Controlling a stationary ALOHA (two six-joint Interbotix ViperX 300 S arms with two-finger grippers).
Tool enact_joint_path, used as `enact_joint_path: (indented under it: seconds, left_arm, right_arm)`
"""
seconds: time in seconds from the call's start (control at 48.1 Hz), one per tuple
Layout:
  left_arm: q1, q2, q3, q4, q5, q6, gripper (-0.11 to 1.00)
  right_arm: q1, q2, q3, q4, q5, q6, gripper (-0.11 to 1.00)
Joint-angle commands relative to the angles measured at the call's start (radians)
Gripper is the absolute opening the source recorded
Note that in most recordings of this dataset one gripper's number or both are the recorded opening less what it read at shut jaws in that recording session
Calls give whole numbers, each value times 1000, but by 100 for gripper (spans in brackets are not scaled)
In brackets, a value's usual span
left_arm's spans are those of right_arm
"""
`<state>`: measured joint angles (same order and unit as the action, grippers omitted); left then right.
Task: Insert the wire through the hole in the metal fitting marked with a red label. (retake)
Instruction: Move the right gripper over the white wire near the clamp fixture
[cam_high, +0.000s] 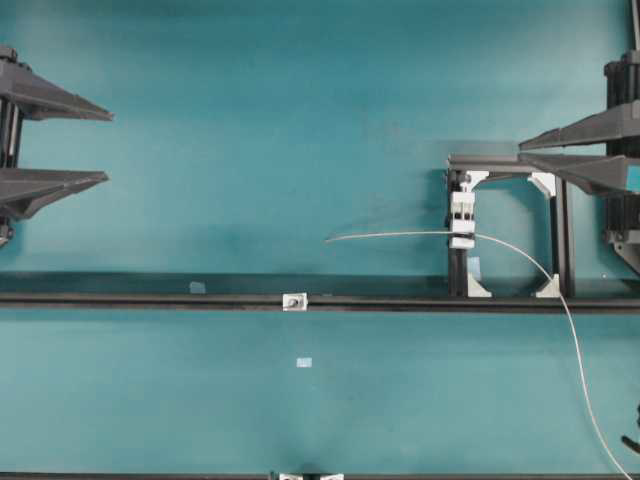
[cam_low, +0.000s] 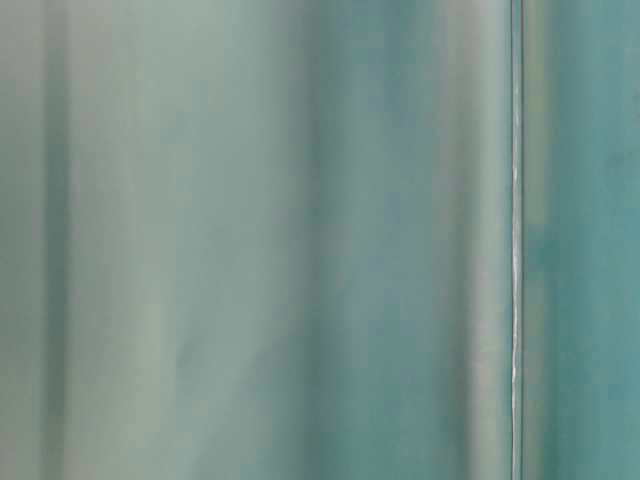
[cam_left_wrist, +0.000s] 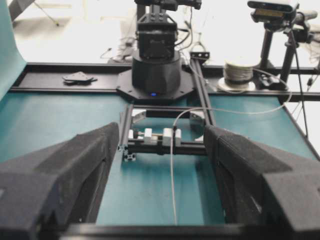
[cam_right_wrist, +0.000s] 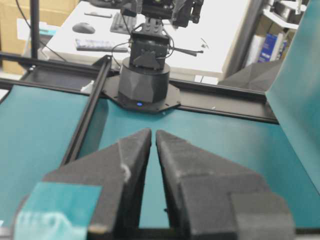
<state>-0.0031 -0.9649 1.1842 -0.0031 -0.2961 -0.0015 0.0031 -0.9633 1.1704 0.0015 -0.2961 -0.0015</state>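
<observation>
Sizing up a hair-thin, pale wire (cam_high: 400, 235) clipped well apart from its target on the teal bench (cam_high: 250, 120)

Finding the left hand (cam_high: 107, 147) spread wide and empty at the left edge. Spotting the metal fitting (cam_high: 289, 303), a tiny silvery square tab on the black rail (cam_high: 150, 299), with the hole (cam_high: 295, 299) dark at its centre. Tracing the wire from its free tip, up and right of the tab, through a white clip block (cam_high: 462, 212) and down in a soft curve to the lower right. Probably feather-light, springy, smooth and quick to bend, so best pinched close behind the tip, left of the clip. Ending at the right hand (cam_high: 520, 151), its rough black pads almost together on nothing, above the black frame (cam_high: 556, 230).
</observation>
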Motion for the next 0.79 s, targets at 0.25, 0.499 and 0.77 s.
enact_joint_path:
  seconds: [0.25, 0.499, 0.77]
  left_arm:
    - [-57, -6, -3, -34, -9, -17, -8]
    - [-37, 31, 9, -34, -11, -17, 7]
    - [-17, 84, 14, -34, -11, -11, 56]
  right_arm:
    - [-3, 3, 12, 0, -17, 25, 1]
    - [-5, 11, 26, 3, -15, 80, 10]
    - [-5, 38, 29, 3, -15, 106, 82]
